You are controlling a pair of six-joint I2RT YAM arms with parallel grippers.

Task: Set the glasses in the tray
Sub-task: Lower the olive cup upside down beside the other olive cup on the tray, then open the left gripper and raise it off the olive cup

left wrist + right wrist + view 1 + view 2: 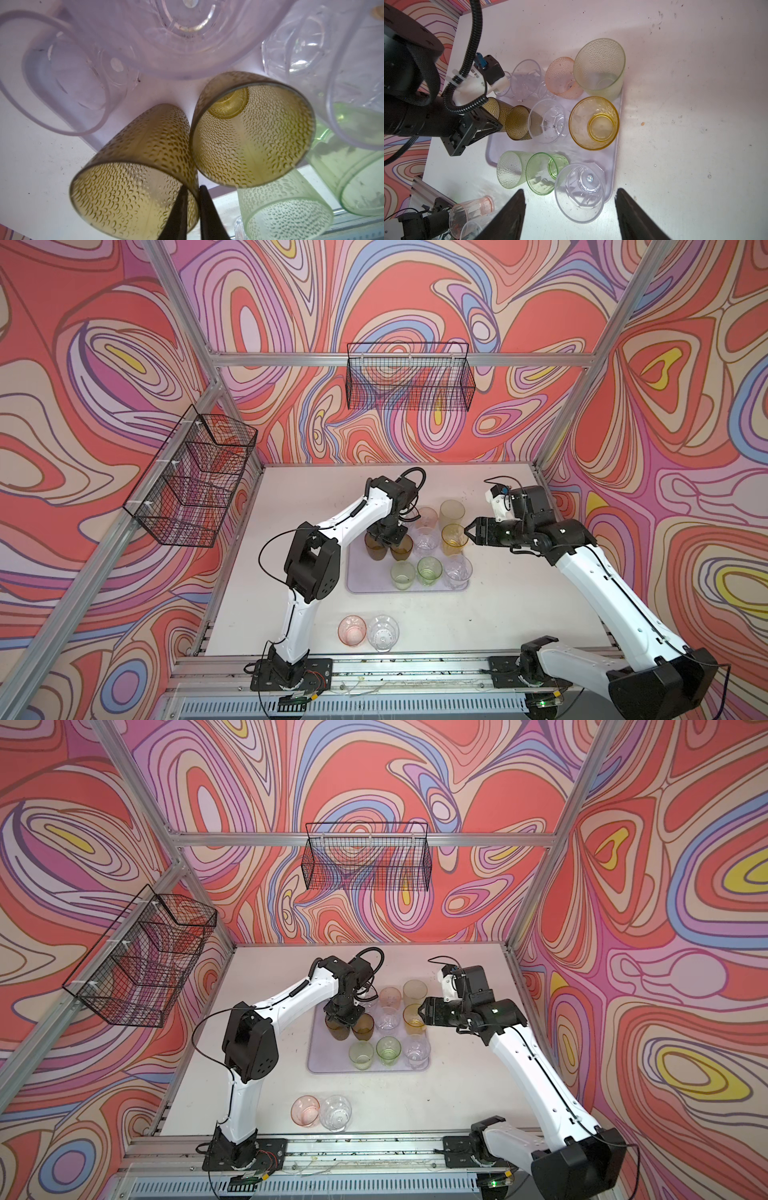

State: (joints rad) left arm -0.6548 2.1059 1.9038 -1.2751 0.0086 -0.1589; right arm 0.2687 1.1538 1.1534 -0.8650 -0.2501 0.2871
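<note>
Left gripper downward, jaws nearly together, perhaps slightly parted; right gripper tilted, jaws wide apart.

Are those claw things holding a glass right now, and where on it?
Right tool: nothing. Left tool straddles the rim of an olive-brown glass, one finger inside, one outside; whether it grips cannot be told.

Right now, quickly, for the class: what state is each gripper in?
Left gripper: astride the rim of an olive-brown glass; grip cannot be told.
Right gripper: open, holding nothing.
</note>
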